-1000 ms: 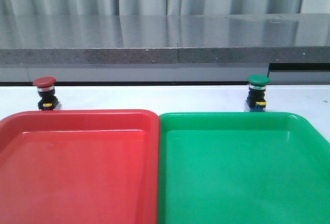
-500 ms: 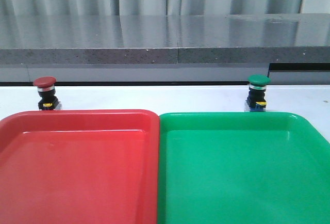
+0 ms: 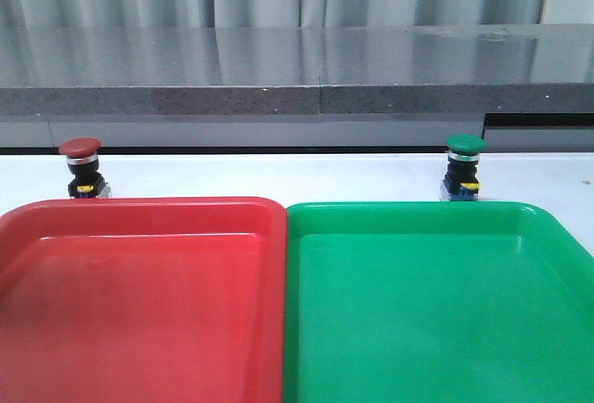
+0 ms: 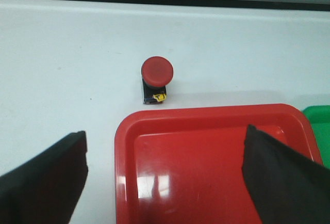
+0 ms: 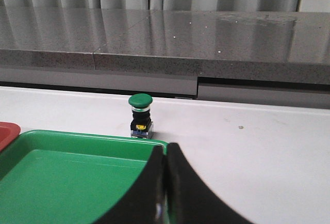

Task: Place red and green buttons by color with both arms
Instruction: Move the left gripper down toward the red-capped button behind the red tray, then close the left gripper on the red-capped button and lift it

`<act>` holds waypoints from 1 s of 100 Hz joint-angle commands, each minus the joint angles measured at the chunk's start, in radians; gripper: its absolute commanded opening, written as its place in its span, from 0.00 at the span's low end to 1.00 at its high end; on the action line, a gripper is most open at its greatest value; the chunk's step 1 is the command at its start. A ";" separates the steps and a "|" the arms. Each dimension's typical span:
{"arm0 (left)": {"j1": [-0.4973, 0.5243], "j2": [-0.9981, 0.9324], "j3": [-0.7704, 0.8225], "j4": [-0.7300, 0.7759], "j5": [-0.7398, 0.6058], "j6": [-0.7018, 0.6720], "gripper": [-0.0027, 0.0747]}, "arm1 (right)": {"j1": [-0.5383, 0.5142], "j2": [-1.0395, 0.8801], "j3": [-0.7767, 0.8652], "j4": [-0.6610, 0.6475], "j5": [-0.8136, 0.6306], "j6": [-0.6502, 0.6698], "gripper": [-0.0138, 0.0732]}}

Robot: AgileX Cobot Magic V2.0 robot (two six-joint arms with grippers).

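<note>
Nothing has moved on white table (image 3: 278,175) before grey counter (image 3: 297,73).

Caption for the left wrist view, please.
Open left gripper above the red plastic tray; the red-capped push-button switch stands upright just beyond its rim.

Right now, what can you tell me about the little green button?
The green button is a small push-button switch with a rounded green mushroom cap, a silver ring under it, a black body with a yellow mark, and a blue base. It looks like hard plastic. It stands upright on the white table, just beyond the far edge of the green tray, not inside it. Nothing grips or touches it; it rests only on the table.
</note>
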 commanded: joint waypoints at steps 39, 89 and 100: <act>-0.049 0.382 -0.295 0.004 -0.077 0.022 0.79 | -0.004 -0.018 -0.014 -0.008 -0.078 -0.001 0.03; -0.049 0.606 -0.353 0.023 -0.105 0.022 0.79 | -0.004 -0.018 -0.014 -0.008 -0.078 -0.001 0.03; -0.049 0.622 -0.353 0.023 -0.122 0.022 0.76 | -0.004 -0.018 -0.014 -0.008 -0.078 -0.001 0.03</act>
